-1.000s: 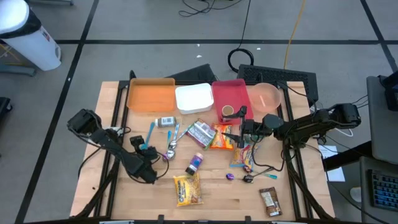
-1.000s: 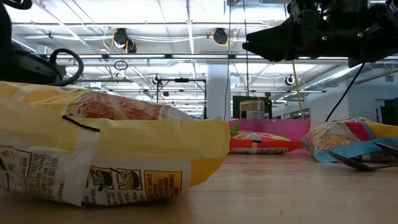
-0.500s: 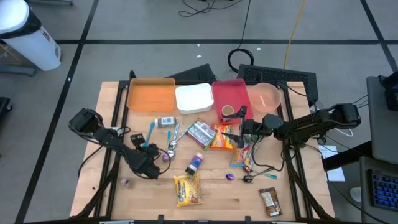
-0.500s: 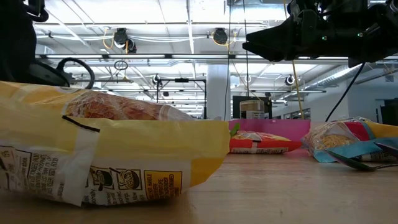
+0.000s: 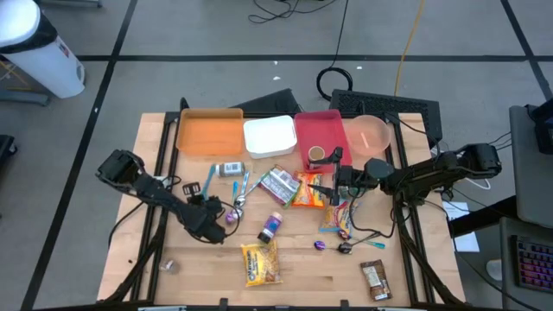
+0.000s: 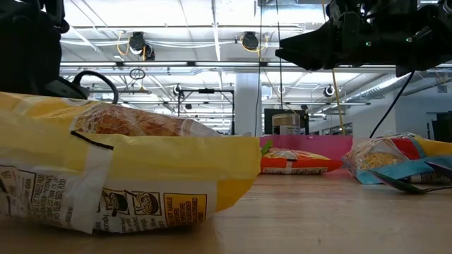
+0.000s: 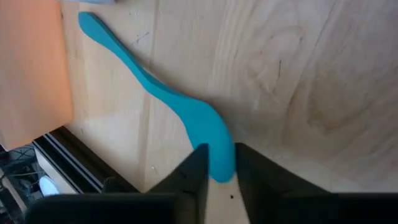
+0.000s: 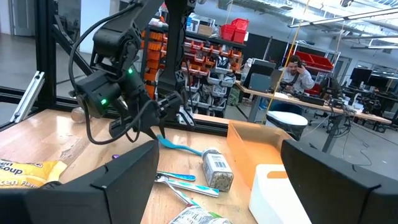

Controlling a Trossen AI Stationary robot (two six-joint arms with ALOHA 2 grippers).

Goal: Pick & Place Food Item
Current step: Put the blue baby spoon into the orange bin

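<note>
The yellow snack bag (image 6: 120,173) close by carries small print I can't make out; nothing else bears readable lettering.

A white trash bin (image 5: 39,47) stands on the floor beyond the table's (image 5: 302,281) far-left corner.

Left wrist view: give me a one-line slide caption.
Left gripper closing its fingers around one end of a blue spoon lying on the wooden table.

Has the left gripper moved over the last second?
Yes. In the high view the left gripper has travelled up the picture toward the orange tray, and now closes on the blue spoon.
</note>
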